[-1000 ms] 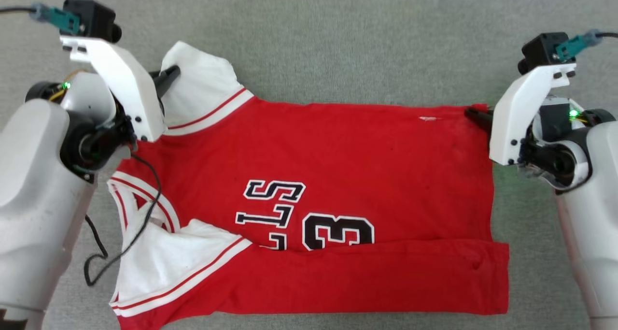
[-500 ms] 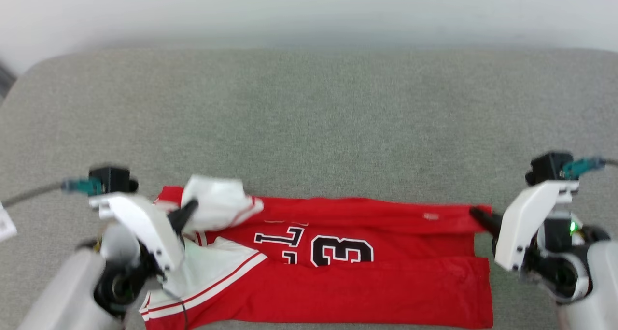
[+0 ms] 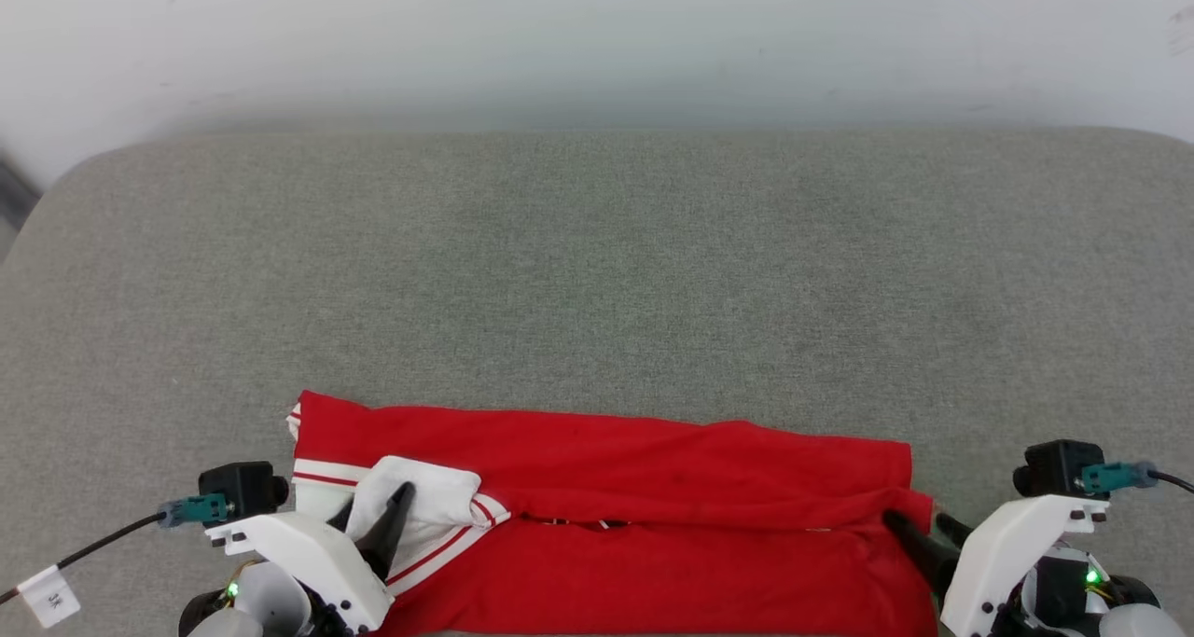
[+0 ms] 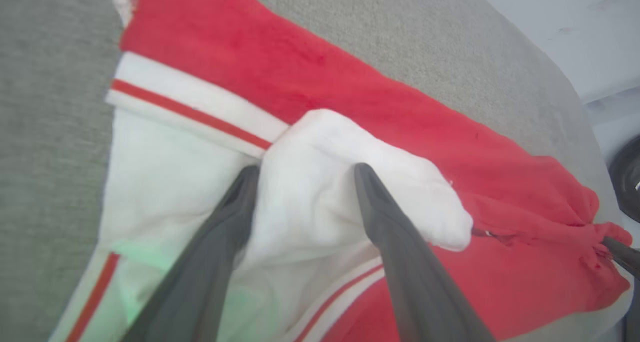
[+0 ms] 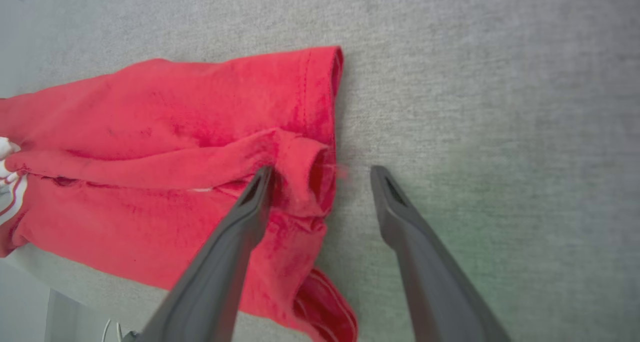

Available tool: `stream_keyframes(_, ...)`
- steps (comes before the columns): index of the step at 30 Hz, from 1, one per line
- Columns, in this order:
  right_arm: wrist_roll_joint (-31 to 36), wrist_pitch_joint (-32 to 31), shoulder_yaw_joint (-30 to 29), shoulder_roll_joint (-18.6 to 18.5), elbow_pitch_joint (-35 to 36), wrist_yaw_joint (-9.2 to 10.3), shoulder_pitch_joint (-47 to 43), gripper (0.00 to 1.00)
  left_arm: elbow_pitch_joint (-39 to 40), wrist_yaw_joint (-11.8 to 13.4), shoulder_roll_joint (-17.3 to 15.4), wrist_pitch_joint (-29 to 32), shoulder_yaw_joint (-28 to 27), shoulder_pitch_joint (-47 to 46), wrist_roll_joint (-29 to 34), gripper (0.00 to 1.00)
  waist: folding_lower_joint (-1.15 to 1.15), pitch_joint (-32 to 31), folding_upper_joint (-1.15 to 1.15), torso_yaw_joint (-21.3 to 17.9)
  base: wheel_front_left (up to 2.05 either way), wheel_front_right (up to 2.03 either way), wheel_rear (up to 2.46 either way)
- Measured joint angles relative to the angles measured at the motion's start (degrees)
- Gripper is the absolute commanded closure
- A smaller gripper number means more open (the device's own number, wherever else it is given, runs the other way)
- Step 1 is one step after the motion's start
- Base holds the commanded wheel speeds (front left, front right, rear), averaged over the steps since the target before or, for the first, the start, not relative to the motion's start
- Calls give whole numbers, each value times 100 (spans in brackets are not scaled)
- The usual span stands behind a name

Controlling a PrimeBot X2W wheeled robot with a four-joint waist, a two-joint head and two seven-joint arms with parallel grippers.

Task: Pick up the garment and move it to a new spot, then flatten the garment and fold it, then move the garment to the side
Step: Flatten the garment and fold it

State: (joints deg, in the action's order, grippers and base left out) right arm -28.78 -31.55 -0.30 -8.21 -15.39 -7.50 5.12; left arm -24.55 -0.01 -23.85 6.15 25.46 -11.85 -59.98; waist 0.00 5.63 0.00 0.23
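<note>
The garment (image 3: 653, 488) lies folded into a band at the near edge of the grey surface (image 3: 597, 273), long axis left-right, white sleeves leftward. The left gripper (image 4: 306, 167) stands spread, straddling a sleeve fold. The right gripper (image 5: 322, 169) stands spread at the hem, gripping nothing.

Bare room: grey table (image 3: 597, 273), white wall (image 3: 597, 40)

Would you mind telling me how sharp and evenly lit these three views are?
Head view: the shirt is crisp, the far wall washed out and hazy. Left wrist view: a green glow tints the shirt's white cloth at lower left; the near jaws look soft. Right wrist view: a faint green cast lies on the grey surface.
</note>
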Motion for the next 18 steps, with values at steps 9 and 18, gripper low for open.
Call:
stream_keyframes(9, -44, 308, -354, -294, 797, 0, -279, 0, 694, 293, -42, -1321, -101, 209, 712, 0, 0, -378, 0, 6, 0, 0, 0)
stream_keyframes(18, 338, -1314, -814, -137, 1259, 0, -277, 0, 2002, 1081, -65, -2056, -214, 321, 1885, 0, 0, -444, 0, 258, 0, 0, 0)
